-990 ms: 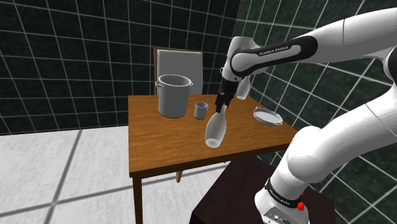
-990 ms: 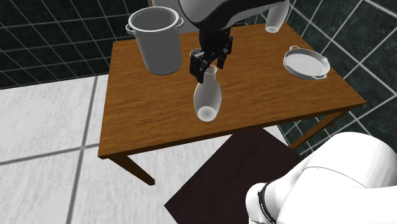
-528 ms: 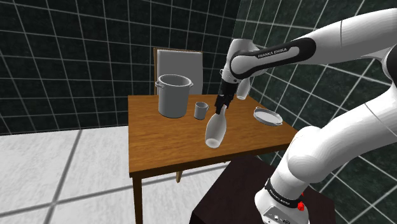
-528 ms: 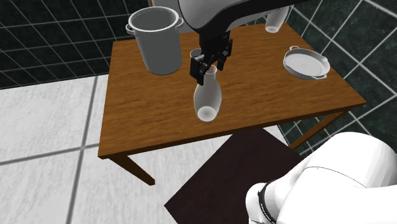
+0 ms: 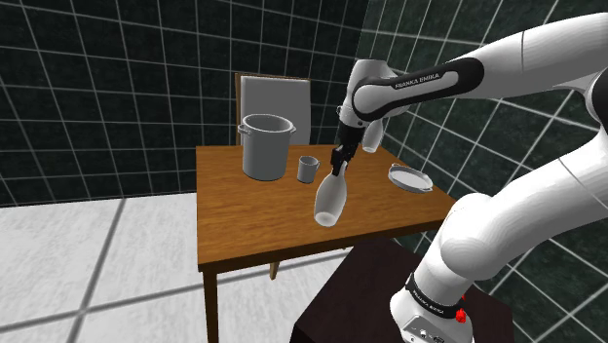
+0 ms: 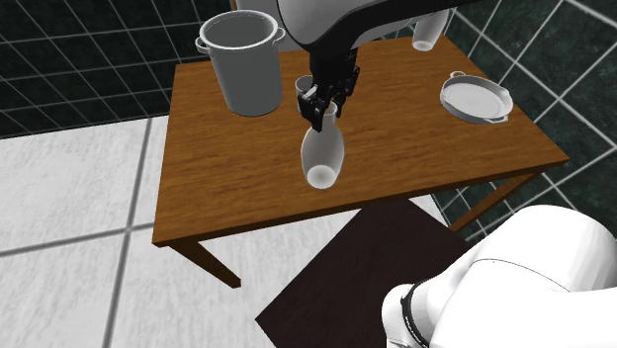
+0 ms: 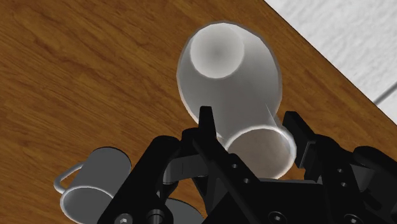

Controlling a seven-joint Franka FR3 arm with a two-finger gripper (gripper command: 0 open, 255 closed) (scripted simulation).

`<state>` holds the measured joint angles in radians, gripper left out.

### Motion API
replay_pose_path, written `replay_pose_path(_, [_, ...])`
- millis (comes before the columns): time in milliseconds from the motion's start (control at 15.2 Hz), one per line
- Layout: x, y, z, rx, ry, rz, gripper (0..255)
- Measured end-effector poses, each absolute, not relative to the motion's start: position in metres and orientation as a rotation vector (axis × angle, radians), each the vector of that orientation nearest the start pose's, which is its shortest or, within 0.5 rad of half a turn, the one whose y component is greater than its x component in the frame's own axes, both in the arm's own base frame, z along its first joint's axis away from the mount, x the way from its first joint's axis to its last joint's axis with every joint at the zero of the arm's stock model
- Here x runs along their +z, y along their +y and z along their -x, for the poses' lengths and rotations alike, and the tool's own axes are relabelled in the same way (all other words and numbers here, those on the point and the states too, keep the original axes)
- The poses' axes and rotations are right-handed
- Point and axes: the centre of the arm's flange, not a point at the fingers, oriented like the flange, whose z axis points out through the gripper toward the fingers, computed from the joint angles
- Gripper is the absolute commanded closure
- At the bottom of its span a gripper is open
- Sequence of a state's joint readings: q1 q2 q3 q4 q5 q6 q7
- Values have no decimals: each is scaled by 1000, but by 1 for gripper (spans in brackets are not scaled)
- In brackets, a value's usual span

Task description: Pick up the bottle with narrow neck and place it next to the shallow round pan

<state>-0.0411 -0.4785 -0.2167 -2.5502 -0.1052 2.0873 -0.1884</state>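
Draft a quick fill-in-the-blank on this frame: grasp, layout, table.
1. The fingers clasp the bottle at its ___.
2. In the second exterior view, the pan lies to the bottle's ___.
3. The table is made of ___.

Missing words: neck; right; wood.

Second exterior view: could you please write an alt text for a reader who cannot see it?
A black gripper clasps the neck of a pale bottle standing on a wooden table. A tall grey pot stands beyond it to the left, and a shallow round pan lies near the view's right edge.
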Motion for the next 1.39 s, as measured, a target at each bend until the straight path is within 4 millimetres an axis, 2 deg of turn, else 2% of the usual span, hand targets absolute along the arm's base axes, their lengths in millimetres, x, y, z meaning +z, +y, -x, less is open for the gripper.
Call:
replay_pose_path(330, [435,-106,-381,-14,-9,3136,255])
replay_pose_path(1386, [519,-107,-380,-15,-8,3136,255])
